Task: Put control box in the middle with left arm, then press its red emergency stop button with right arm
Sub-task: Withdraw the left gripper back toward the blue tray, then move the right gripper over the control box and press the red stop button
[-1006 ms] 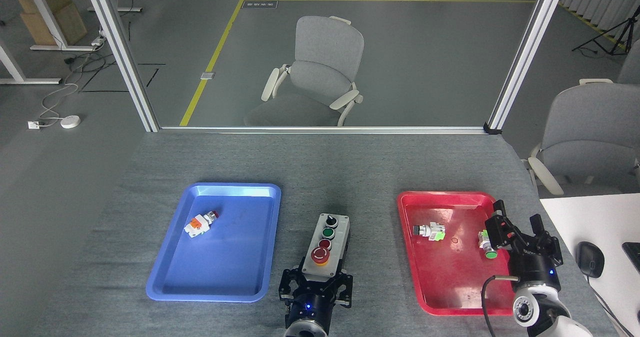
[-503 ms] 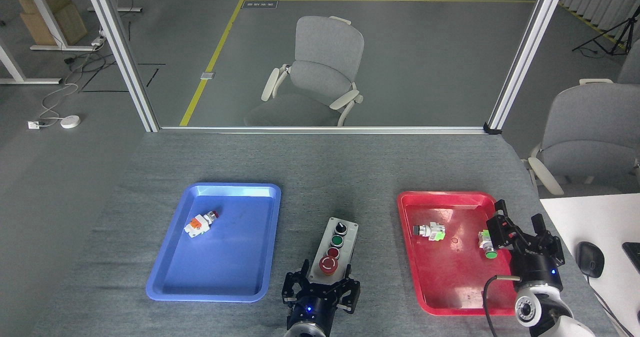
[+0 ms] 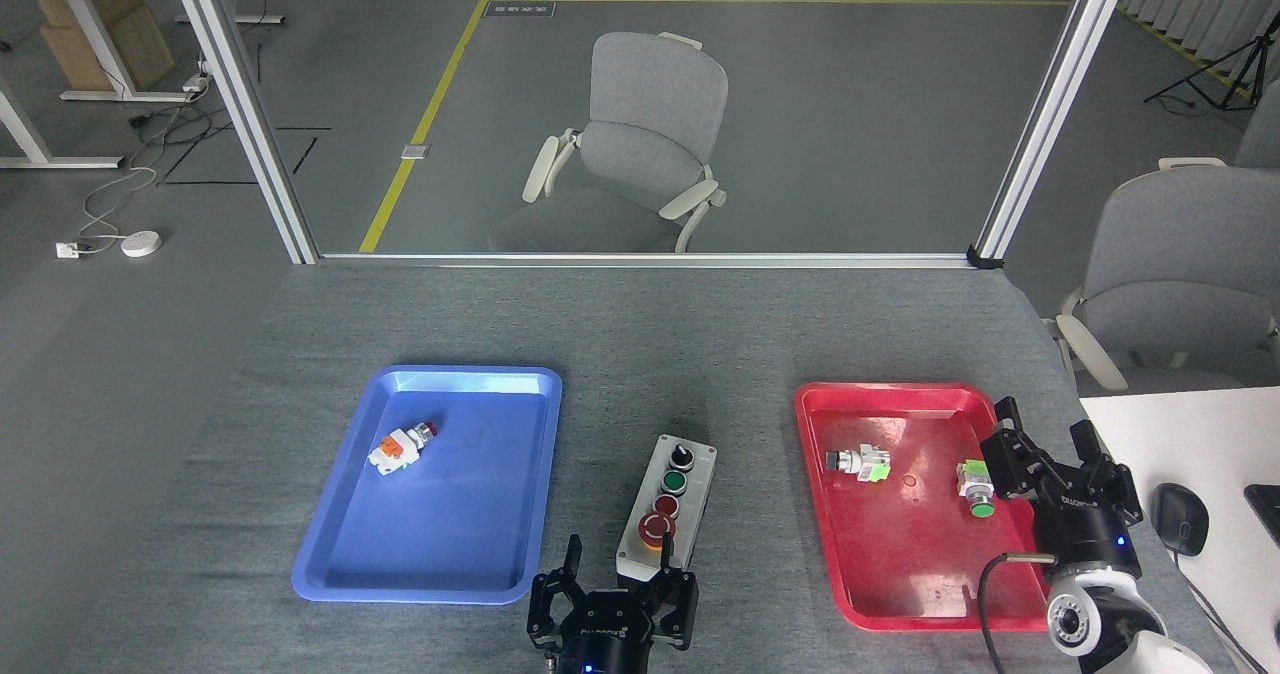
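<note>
Here the control box [image 3: 667,506] lies flat on the grey tabletop [image 3: 640,334], in the gap between the blue tray [image 3: 330,569] and the red tray [image 3: 900,609], tilted slightly so its far end leans right. Along its light-grey face run 4 controls: a black knob [image 3: 681,451] at the far end, a green button [image 3: 676,481], a small red button [image 3: 666,505], and the larger red emergency stop button [image 3: 656,528] nearest the robot.

Just below the box's near end sits the left gripper [image 3: 614,566], its fingers [image 3: 571,556] spread wide and empty; one finger tip overlaps the box's near edge in the view, so contact cannot be judged.

The right gripper [image 3: 1045,436] hovers at the right rim of the red tray, fingers apart and holding nothing.

In the blue tray rests a white-and-orange switch part [image 3: 400,446]. The red tray holds 2 small parts: a black-capped switch part [image 3: 858,463] with a white body and a green patch, and a green-capped switch part [image 3: 975,485] close beside the right gripper.

Beyond the tabletop stands a grey office chair [image 3: 640,149]; a computer mouse [image 3: 1180,517] lies on a white desk [image 3: 1190,434] at the right.
</note>
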`<state>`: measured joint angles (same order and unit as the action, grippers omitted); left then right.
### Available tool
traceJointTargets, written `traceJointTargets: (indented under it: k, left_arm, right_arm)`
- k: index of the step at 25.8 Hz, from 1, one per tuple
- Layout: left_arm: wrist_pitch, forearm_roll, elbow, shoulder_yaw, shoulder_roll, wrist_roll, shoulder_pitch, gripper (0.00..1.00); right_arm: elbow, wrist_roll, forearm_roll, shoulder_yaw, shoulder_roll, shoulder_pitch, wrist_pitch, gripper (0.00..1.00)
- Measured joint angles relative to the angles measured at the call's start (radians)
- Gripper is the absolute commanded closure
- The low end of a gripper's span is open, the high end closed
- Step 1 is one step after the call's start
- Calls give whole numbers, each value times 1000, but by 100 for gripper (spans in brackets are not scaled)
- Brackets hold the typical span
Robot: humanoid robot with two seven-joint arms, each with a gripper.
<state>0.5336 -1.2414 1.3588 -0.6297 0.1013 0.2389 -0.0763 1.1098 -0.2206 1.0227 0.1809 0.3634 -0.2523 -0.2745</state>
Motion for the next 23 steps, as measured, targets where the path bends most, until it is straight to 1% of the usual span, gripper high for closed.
traceJointTargets:
  k: [1, 2, 3, 6, 8, 10, 12, 14, 15, 18, 21, 23]
  left_arm:
    - [0, -11, 22, 7, -14, 1, 12, 1]
    - [-8, -22, 40, 15, -28, 3, 21, 1]
    - [-25, -33, 55, 27, -44, 4, 27, 1]
    - [-118, -50, 82, 98, -92, 6, 37, 2]
    - [-207, -56, 88, 167, -117, 6, 39, 2]
    - [-291, -58, 87, 247, -147, 7, 39, 2]
    - [-384, -61, 81, 324, -173, 7, 33, 2]
    - [-449, -62, 72, 385, -197, 7, 28, 2]
    - [-475, -63, 67, 410, -208, 7, 26, 2]
    - [-540, -65, 43, 469, -236, 7, 22, 2]
    - [-630, -68, 4, 520, -249, 6, 11, 2]
    - [-687, -70, -19, 551, -249, 5, 5, 2]
  right_arm:
    - [-1, 0, 15, -4, 5, -4, -2, 51]
    - [-3, -4, 33, -12, 8, -9, -6, 81]
    - [-4, -6, 57, -24, 9, -15, -9, 100]
    - [-10, -7, 100, -85, 9, -33, -28, 100]
    - [-22, -8, 116, -132, 9, -51, -72, 100]
    - [-45, -8, 124, -181, 11, -80, -169, 100]
    - [-70, -8, 128, -234, 14, -113, -304, 100]
    - [-84, -8, 131, -282, 15, -147, -408, 100]
    - [-88, -9, 136, -303, 14, -163, -440, 100]
    - [-92, -2, 167, -375, 9, -208, -490, 100]
    - [-97, 28, 214, -438, 0, -227, -503, 100]
    - [-102, 40, 238, -466, -19, -230, -509, 100]
